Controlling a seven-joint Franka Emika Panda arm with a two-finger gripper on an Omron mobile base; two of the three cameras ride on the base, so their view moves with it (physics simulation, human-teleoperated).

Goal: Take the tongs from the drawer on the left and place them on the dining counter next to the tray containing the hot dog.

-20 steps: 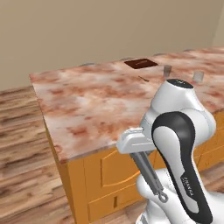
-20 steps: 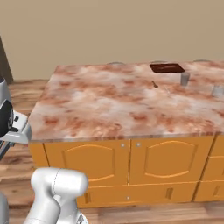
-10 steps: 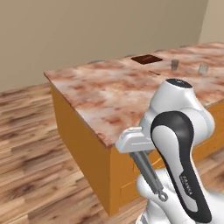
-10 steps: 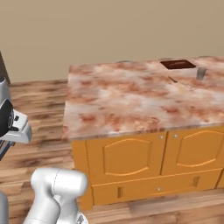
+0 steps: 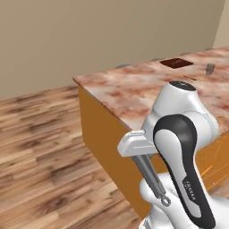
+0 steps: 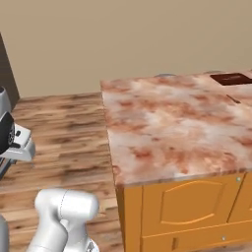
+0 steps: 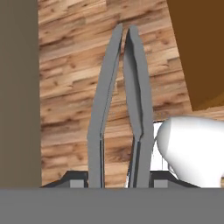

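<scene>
The gripper [image 7: 117,181] is carrying the tongs [image 7: 120,109], its jaws part closed and pressing on the two slim grey arms, which are reaching away from the hand over the wooden floor [image 7: 70,83]; in the left base view the same tongs [image 5: 151,176] are hanging down beside the white arm, ring end lowest, well short of the dining counter [image 5: 134,91] and below its top; so the fetching part of the task is looking done, and the carrying and setting down are what is remaining; the counter's near corner is lying just ahead of the robot, while the tray [image 6: 231,78] is sitting at the counter's far end, well apart from the tongs; whether the hot dog is lying on it is too small to tell.
</scene>
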